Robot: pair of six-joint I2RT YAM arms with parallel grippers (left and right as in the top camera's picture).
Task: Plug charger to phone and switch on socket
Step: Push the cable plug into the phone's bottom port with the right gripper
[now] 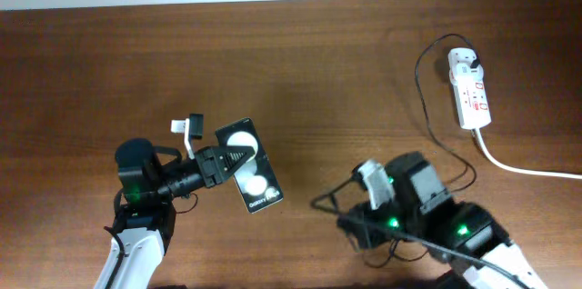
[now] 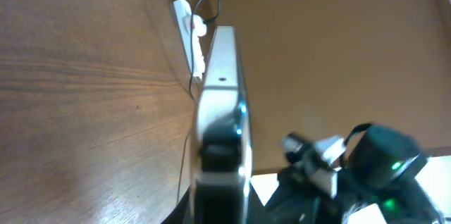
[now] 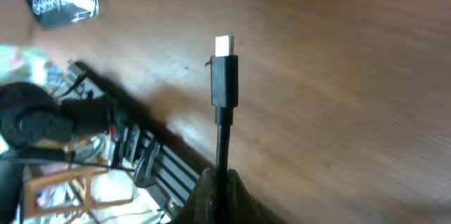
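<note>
Left gripper [image 1: 218,164] clamps phone [image 1: 256,187], right gripper [image 3: 217,192] pinches charger [image 3: 225,76]. Plugging in and switching the upper-right socket [image 1: 471,89] both look undone.

The left arm [image 1: 136,184] and right arm [image 1: 427,203] are chunky black blocks with glowing green lights, white lower shells and loose black cables.

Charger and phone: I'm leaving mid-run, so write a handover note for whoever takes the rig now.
Left gripper shut on the phone.
Right gripper shut on the charger cable, connector tip free, apart from the phone.
Socket lies far right, neither arm on it; switch state unreadable.
Done: both items grasped.
To do: plug connector into phone, switch on socket.
</note>
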